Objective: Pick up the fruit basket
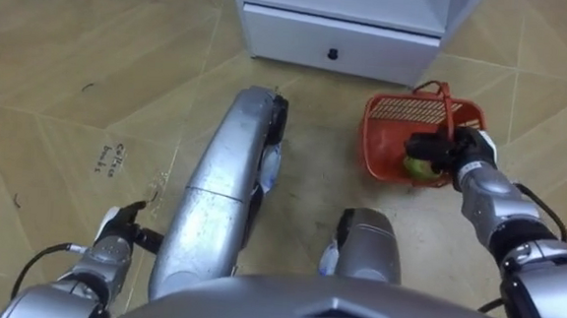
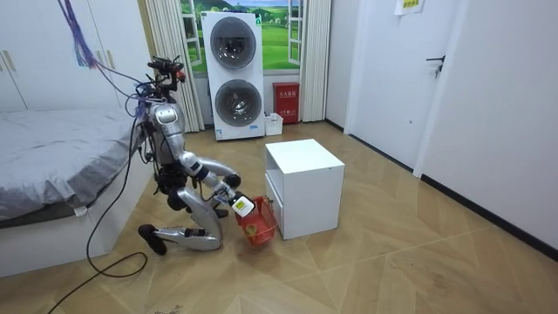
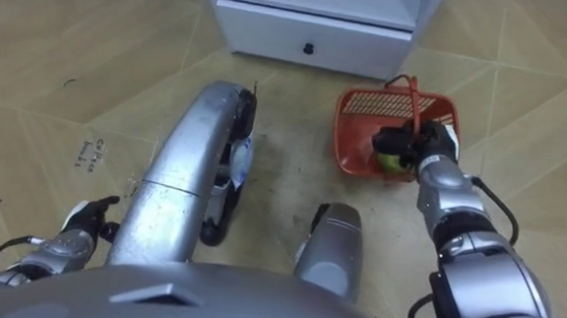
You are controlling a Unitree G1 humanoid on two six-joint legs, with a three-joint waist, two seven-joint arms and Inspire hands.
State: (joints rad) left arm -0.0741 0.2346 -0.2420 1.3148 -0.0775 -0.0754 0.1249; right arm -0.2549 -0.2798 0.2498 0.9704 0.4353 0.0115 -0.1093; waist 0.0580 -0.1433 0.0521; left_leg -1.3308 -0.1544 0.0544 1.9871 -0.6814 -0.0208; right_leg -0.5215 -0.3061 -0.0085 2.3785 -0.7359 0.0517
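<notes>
Fruit basket [image 1: 374, 135] hangs tilted a little off the floor just before the white cabinet [image 1: 340, 34], a green fruit [image 1: 418, 168] inside. The robot kneels so its right hand [image 1: 452, 152] reaches low, fingers curled round the handle [image 1: 449, 105] near the rim, lifting it. The left hand [image 1: 116, 230] hangs relaxed near the floor.

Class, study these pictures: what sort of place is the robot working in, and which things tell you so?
Most likely a room in a home, part bedroom, part laundry: a bed with grey bedding, two front-loading laundry machines stacked by the curtained window, and a white drawer cabinet.
</notes>
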